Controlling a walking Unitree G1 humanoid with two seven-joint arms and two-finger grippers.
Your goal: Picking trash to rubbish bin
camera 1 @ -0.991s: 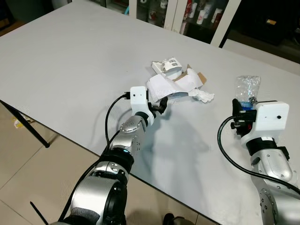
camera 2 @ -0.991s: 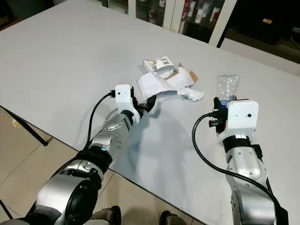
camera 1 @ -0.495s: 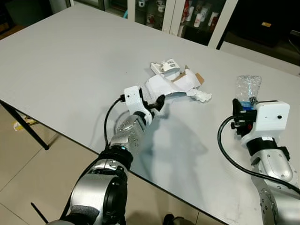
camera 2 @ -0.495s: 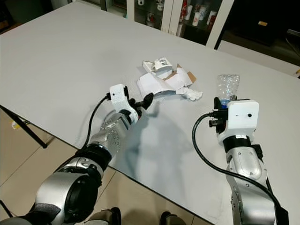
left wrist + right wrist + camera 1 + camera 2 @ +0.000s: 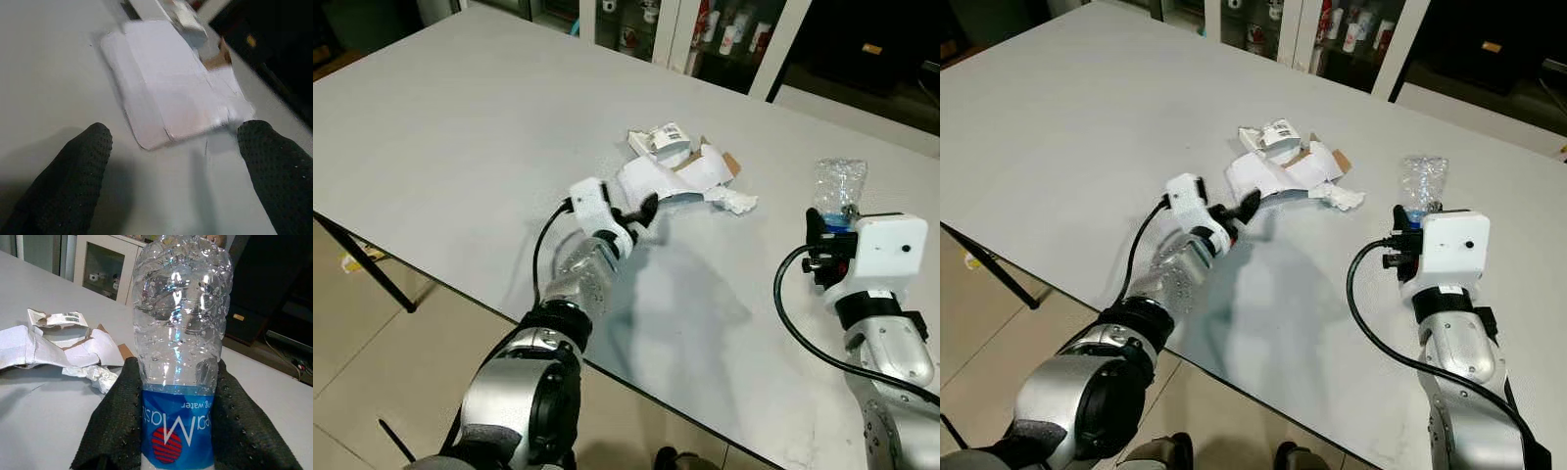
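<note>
So the pale grey counter (image 5: 450, 117) has a pile of crumpled white paper and torn cardboard packaging (image 5: 680, 171) sitting around the middle, toward the far side. The left gripper (image 5: 171, 161) is low over the counter right at the near-left edge of that pile, fingers (image 5: 73, 181) spread wide apart with a flattened white sheet (image 5: 161, 98) just beyond them, nothing gripped. Over on the right, the right gripper (image 5: 173, 431) has its fingers clamped on both sides of a crinkled clear plastic water bottle with a blue label (image 5: 181, 347), held upside down, well apart from the pile.
</note>
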